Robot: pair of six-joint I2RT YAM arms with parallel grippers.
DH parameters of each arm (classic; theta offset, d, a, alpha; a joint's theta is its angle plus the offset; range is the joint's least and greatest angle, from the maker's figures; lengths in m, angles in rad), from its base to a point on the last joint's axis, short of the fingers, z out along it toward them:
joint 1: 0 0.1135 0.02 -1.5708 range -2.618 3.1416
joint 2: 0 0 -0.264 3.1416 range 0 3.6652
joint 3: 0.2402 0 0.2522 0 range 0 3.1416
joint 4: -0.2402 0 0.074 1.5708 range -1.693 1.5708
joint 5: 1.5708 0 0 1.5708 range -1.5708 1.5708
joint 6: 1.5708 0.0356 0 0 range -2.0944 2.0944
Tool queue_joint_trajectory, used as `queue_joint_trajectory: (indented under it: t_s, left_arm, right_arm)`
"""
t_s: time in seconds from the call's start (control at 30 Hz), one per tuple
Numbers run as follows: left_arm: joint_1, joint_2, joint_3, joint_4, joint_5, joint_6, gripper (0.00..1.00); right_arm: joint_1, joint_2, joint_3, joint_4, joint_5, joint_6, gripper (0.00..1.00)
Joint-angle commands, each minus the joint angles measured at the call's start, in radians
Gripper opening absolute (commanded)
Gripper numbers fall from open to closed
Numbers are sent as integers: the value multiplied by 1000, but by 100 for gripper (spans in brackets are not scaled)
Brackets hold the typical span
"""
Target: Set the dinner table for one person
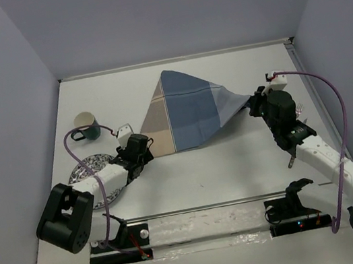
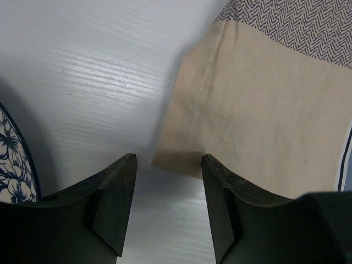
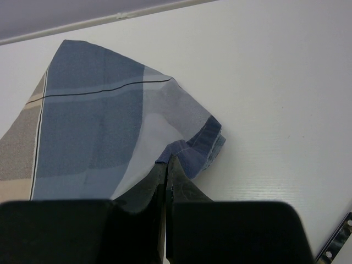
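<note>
A blue-and-tan plaid placemat [image 1: 186, 110] lies mostly spread out on the white dinner table [image 1: 236, 162]. My right gripper [image 1: 252, 102] is shut on its blue right corner; in the right wrist view the gripper [image 3: 166, 160] pinches the folded blue cloth [image 3: 201, 146]. My left gripper [image 1: 145, 143] is open at the tan left corner. In the left wrist view that gripper [image 2: 169, 160] has the tan corner [image 2: 177, 164] lying just beyond its spread fingertips, flat on the table.
A dark green mug [image 1: 86, 125] stands at the left. A blue-patterned plate [image 1: 87, 169] lies partly under my left arm, and its rim shows in the left wrist view [image 2: 11, 165]. Small metal pieces [image 1: 300, 110] lie by the right arm.
</note>
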Motion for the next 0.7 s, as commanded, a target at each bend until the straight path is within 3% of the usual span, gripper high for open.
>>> queue_joint_trajectory:
  t_s: [0.0,0.2,0.5,0.57,0.67]
  left_arm:
    - [-3,27,61,1,-47,8,61]
    - [-2,109,103,-14,-52,21,57]
    - [-3,136,119,-15,-29,34,18]
    - [-2,143,124,-15,-18,42,0]
    - [-3,107,136,-14,-9,68,0]
  right_arm:
    - [-6,-12,27,38,16,8,0]
    - [-6,-25,22,38,15,12,0]
    - [-6,-34,22,35,29,11,0]
    - [-6,-35,22,36,32,9,0]
    - [-6,-43,22,34,36,5,0]
